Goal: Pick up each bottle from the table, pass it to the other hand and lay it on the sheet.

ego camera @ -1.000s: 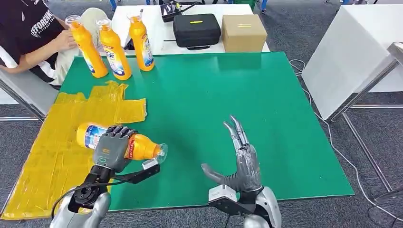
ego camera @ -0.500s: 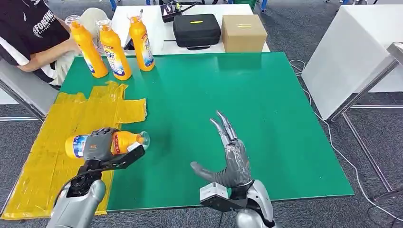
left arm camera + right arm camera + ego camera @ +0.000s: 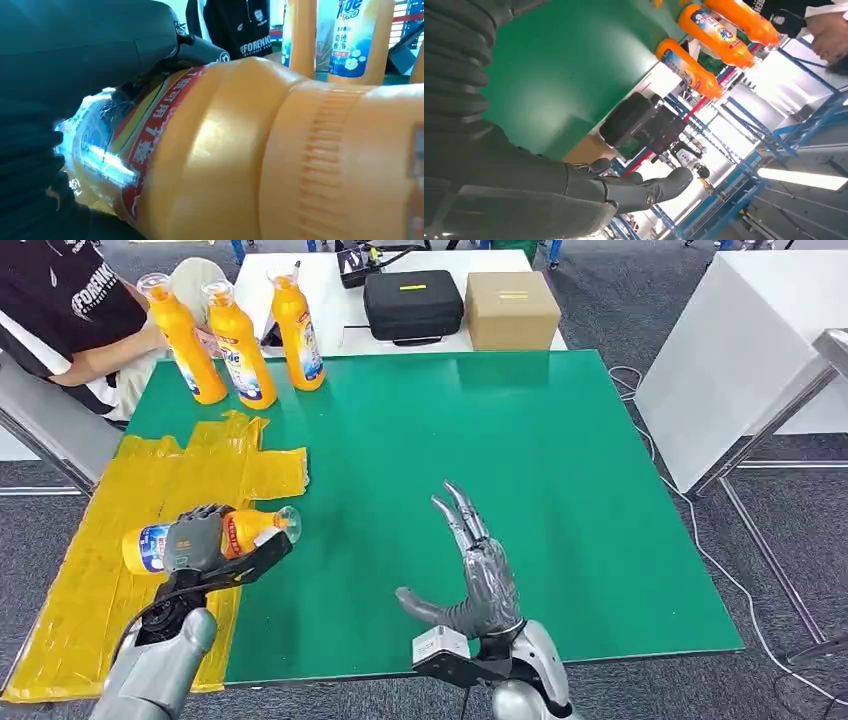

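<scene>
Four orange bottles in frame. One bottle [image 3: 210, 538] is wrapped in the left hand [image 3: 193, 543], held on its side, cap end toward table centre, base toward the robot's left. It sits over the right edge of the yellow sheet [image 3: 110, 540], where sheet meets the green table [image 3: 480, 450]. Can't tell from the head view whether it's touching the sheet or held just above it. Left wrist view: dark fingers [image 3: 100, 45] curled around the labelled body, orange shoulder and ribbed neck of the bottle [image 3: 260, 150] close to the lens.

Right hand [image 3: 478, 580] holds nothing: fingers straight and spread, pointing away from the robot, thumb out toward the left hand. It's over bare green near the front edge, well apart from the held bottle. Right wrist view shows the thumb [image 3: 644, 190] extended, nothing in it.

The three upright bottles [image 3: 238, 340] stand in a row at the far left corner of the table, beyond the sheet. A person in a dark shirt [image 3: 70, 320] sits beside that corner. Behind the table, a white table carries a black case [image 3: 413, 302] and a cardboard box [image 3: 512, 308], side by side.
</scene>
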Controlling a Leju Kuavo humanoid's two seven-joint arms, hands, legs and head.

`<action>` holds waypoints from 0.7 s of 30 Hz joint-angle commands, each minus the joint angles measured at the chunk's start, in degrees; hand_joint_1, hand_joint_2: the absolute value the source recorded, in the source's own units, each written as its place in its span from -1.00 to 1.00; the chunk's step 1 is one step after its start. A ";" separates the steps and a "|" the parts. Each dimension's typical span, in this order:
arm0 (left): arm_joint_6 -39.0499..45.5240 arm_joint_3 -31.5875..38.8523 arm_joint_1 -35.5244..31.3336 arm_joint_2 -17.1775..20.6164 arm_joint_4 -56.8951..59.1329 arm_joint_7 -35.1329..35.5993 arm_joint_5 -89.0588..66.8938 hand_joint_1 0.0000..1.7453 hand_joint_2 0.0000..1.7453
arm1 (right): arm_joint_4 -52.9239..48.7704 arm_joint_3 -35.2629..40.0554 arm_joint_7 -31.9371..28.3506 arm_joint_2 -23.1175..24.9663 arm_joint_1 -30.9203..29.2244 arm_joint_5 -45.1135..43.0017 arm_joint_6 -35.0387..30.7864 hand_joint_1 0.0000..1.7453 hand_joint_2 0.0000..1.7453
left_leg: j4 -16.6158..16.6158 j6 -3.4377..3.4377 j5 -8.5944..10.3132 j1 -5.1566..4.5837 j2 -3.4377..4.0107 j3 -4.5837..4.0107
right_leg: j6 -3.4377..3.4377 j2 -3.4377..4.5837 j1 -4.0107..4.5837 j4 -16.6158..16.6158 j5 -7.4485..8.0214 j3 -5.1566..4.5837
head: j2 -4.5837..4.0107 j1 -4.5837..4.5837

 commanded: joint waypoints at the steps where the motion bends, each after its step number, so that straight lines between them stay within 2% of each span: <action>1: -1.99 2.21 -1.41 -2.38 8.61 -4.46 3.43 -1.00 1.00 | 4.61 0.89 -0.34 -0.53 -1.34 0.13 -0.58 -1.00 1.00 | -0.13 -0.17 -0.02 0.03 0.04 0.25 | -0.05 0.01 0.01 -0.17 0.00 0.27 | 0.00 0.00; 5: -3.50 2.91 -1.12 -2.68 9.32 -6.73 7.70 -1.00 1.00 | 5.20 1.11 -0.18 -0.66 -2.20 -1.44 -0.39 -1.00 1.00 | -0.05 -0.13 -0.04 0.03 0.07 0.15 | -0.02 0.06 0.02 -0.10 -0.01 0.17 | 0.00 0.00; 17: -4.68 4.12 0.17 -2.40 7.72 -6.90 14.16 -1.00 1.00 | 5.84 1.04 0.95 0.40 -2.93 -5.84 1.41 -1.00 1.00 | -0.10 -0.19 0.00 0.01 0.10 0.32 | -0.06 0.12 0.01 -0.09 0.04 0.32 | 0.00 0.00; 21: -5.75 5.31 2.68 -3.16 2.72 -10.11 19.59 -1.00 1.00 | 6.30 0.33 0.62 0.49 -2.44 -9.51 2.51 -1.00 1.00 | -0.11 -0.18 0.01 0.00 0.10 0.40 | -0.05 0.12 0.00 -0.08 0.03 0.38 | 0.00 0.00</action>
